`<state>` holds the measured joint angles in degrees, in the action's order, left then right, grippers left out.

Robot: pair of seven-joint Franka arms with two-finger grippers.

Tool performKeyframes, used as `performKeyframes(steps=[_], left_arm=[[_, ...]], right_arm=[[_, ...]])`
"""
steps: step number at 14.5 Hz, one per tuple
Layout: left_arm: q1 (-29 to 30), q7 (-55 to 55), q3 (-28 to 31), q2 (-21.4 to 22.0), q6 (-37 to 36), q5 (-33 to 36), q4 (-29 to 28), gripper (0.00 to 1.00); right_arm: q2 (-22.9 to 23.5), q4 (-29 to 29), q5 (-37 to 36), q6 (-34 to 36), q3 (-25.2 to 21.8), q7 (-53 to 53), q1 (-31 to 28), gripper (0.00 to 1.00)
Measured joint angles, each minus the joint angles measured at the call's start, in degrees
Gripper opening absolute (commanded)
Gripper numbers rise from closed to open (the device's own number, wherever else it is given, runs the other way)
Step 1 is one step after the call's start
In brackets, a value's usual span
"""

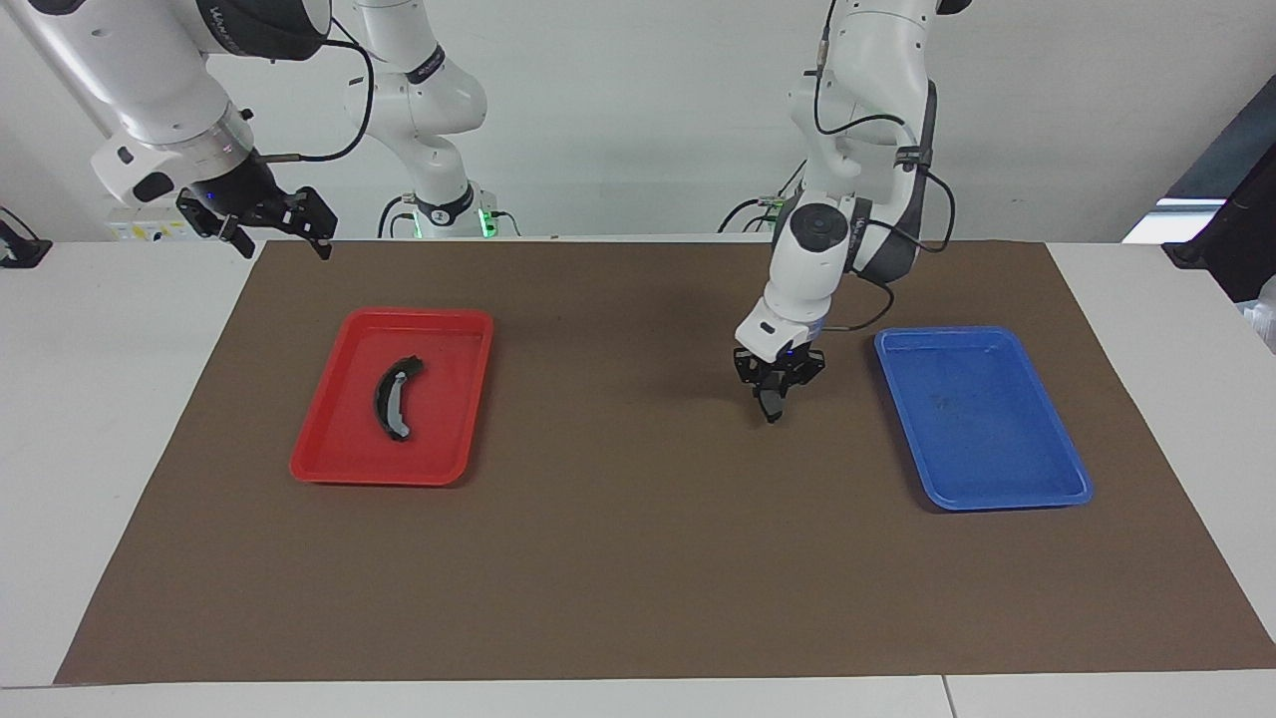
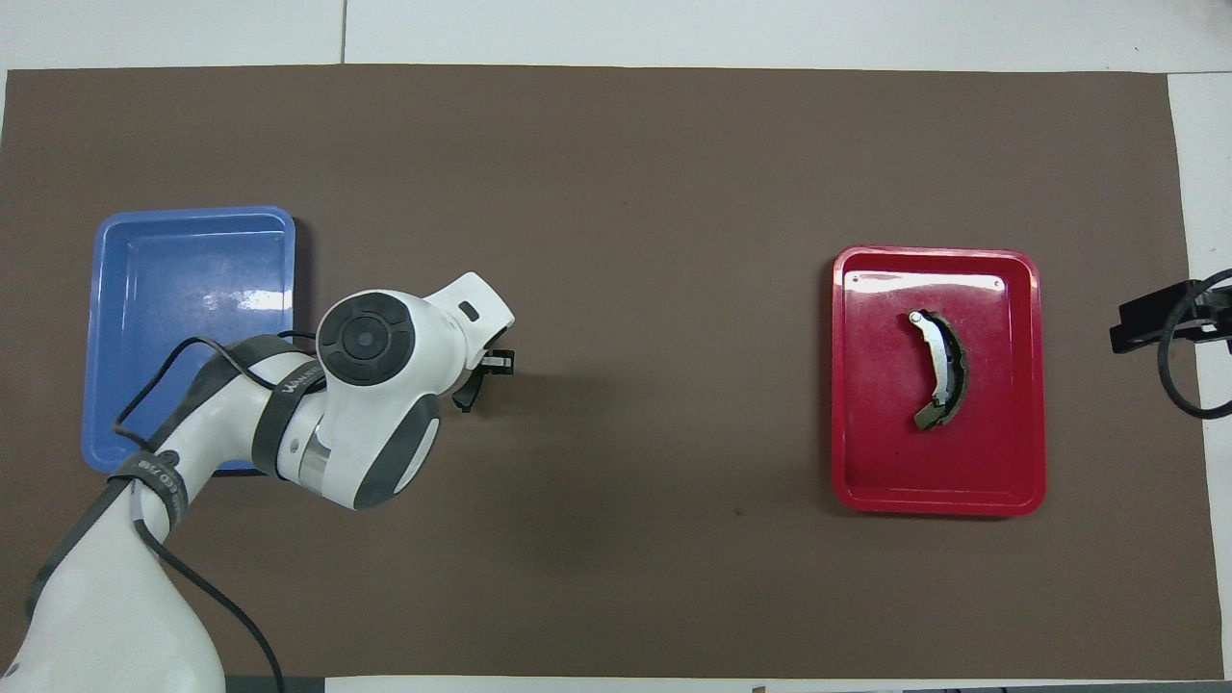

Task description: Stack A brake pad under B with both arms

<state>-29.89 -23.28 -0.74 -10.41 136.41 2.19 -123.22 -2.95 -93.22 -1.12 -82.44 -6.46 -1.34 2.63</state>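
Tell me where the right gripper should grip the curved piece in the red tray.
Probably mid-arc on B, from straight above, fingers across its narrow width. It lies flat in the red tray with tray floor bare around it. The open right gripper waits above the mat's edge.

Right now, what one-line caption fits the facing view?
Left gripper carries brake pad A over the brown mat; B waits in the red tray.

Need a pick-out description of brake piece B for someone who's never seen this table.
Find the red tray toward the right arm's end of the brown mat. The only thing lying in it is B: a long, strongly curved black crescent with a light grey metal strip. The short dark A brake pad hangs in the left hand instead.
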Motion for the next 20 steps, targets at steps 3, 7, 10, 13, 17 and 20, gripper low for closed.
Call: performKeyframes(steps=[3,7,10,13,17,20], left_arm=[[-3.40,-2.28,0.01,-4.00,0.01,0.00,3.46,0.10],[-5.29,-4.18,0.08,-5.87,0.05,0.00,4.59,0.96],[-5.14,-4.69,0.56,-5.86,0.05,0.00,4.76,1.00],[-4.03,-4.47,1.60,-5.21,0.01,0.03,5.40,1.00],[3.94,4.15,2.06,0.17,-4.94,0.05,5.89,1.00],[12.20,11.94,2.36,6.13,-11.05,0.05,6.12,1.00]], right_arm=[[0.00,0.00,0.00,0.00,0.00,0.00,0.00,1.00],[0.00,0.00,0.00,0.00,0.00,0.00,0.00,1.00],[0.00,0.00,0.00,0.00,0.00,0.00,0.00,1.00],[0.00,0.00,0.00,0.00,0.00,0.00,0.00,1.00],[0.00,0.00,0.00,0.00,0.00,0.00,0.00,1.00],[0.00,0.00,0.00,-0.09,0.00,0.00,-0.01,1.00]])
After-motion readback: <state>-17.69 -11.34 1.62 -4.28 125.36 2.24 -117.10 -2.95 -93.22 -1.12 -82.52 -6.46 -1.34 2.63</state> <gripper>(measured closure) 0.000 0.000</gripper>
